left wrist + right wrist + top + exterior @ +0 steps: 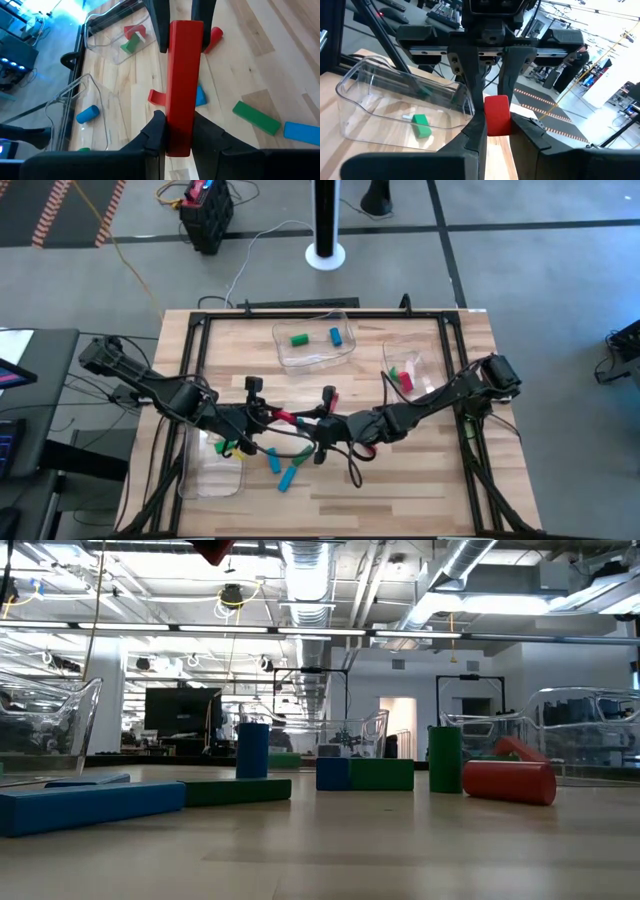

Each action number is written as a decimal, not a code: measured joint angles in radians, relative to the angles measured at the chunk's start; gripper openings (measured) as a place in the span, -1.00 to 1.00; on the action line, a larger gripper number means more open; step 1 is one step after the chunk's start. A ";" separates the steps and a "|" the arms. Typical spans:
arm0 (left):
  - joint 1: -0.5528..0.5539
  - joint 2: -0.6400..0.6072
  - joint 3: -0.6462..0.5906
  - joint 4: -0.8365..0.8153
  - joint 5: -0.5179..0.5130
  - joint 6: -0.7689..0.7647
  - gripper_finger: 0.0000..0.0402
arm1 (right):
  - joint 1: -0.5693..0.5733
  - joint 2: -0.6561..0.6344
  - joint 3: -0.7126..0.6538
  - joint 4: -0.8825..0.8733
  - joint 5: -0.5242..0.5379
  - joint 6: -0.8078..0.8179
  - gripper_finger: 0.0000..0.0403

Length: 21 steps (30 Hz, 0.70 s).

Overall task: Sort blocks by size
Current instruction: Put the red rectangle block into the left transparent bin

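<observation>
Your left hand [177, 132] and right hand [495, 131] meet at the middle of the high view, and both pinch the same long red bar [181, 85], one at each end. In the left wrist view your left fingers [155, 131] press its near end while the right arm's fingers clamp the far end near the top of the frame. In the right wrist view you see only the bar's square red end, squeezed between that hand's pads. The bar hangs above the wooden surface [420, 490], clear of it; the low view catches only a red tip at its top edge, left of centre. That low view shows the blocks still on the surface: a blue bar [90, 805] at lower left, a green bar [235, 790], an upright blue cylinder [252, 750], an upright green cylinder [445, 758], and a red cylinder [508, 782] lying on its side. From above, you see clear trays [315, 345] holding a few sorted blocks.
</observation>
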 joint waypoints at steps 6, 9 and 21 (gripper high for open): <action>0.000 0.000 0.000 -0.013 0.000 -0.008 -0.71 | 0.000 0.000 0.000 -0.003 0.000 0.014 -0.51; 0.000 0.000 0.000 -0.041 -0.001 -0.032 -0.71 | -0.001 0.000 0.000 -0.012 0.002 0.015 -0.46; -0.003 -0.003 0.007 -0.212 -0.002 -0.140 -0.71 | 0.001 0.000 0.000 -0.064 0.015 0.042 -0.24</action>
